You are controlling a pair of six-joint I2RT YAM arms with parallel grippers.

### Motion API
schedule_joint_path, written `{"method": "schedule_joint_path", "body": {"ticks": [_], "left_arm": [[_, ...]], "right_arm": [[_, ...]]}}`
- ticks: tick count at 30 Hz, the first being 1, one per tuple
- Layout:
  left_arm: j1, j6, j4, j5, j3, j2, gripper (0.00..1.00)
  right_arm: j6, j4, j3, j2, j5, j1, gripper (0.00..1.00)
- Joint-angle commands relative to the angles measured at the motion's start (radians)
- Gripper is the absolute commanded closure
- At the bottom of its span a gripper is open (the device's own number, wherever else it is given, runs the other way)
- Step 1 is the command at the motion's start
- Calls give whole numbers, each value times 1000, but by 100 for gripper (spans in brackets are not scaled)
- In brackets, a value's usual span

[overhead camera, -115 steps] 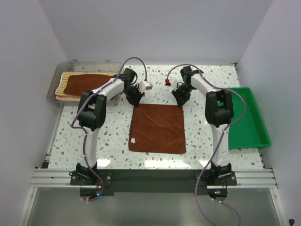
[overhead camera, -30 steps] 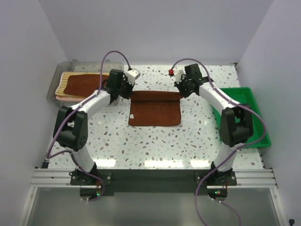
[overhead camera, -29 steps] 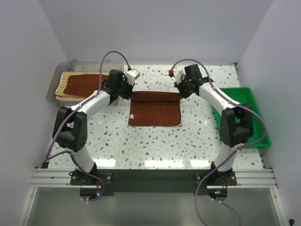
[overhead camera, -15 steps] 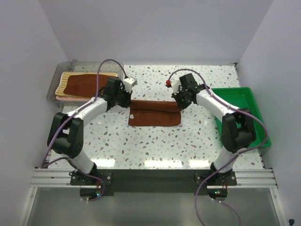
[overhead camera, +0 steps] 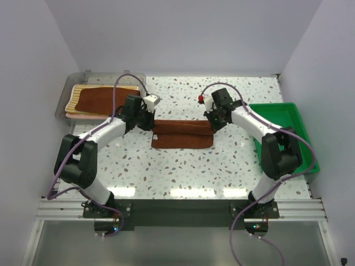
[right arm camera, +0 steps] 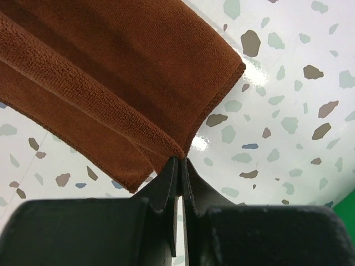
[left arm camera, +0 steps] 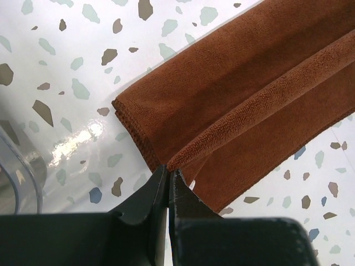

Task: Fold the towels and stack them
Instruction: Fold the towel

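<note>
Top external view: a rust-brown towel (overhead camera: 183, 138) lies in the middle of the speckled tabletop (overhead camera: 183, 172), between the two arms. It is partly doubled over, and a raised ridge of cloth runs from side to side along its far part. The left claw (overhead camera: 151, 124) is at the towel's far left corner and the right claw (overhead camera: 211, 127) at its far right corner, both low over the cloth.

In the left wrist view the left claw (left arm camera: 168, 173) has its two dark fingers pressed together on the end of that ridge, pinching a thin fold of the rust-brown towel (left arm camera: 238, 94). The layer beneath lies flat on the tabletop, its corner showing just beyond the fingers. The right wrist view shows the same on the other side: the right claw (right arm camera: 180, 163) is clamped on the end of the fold of the rust-brown towel (right arm camera: 111, 66), and the flat lower layer spreads past it.

At the far left a clear bin (overhead camera: 62, 105) holds the other cloths in a pile: a second rust-brown towel (overhead camera: 100, 101) on top, a striped towel (overhead camera: 83, 89) under it and a salmon-pink towel (overhead camera: 75, 116) showing at the near edge. A green tray (overhead camera: 285, 119) sits at the right side of the tabletop, well apart from the towel.
</note>
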Motion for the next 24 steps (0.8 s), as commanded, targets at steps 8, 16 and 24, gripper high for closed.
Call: {"method": "schedule_joint_path", "body": {"ticks": [8,16,24], "left_arm": [[7,-65,-19,-19,-2,-91,100],[-1,-97,42,3,-91,-70,100],[-28,-131,85,-6,-140,-42,100]], "right_arm": [[-2,-60,47,-30,76,19,100],[18,-31,4,12,70,30,100],[27,-18,-3,61,71,42,100]]}}
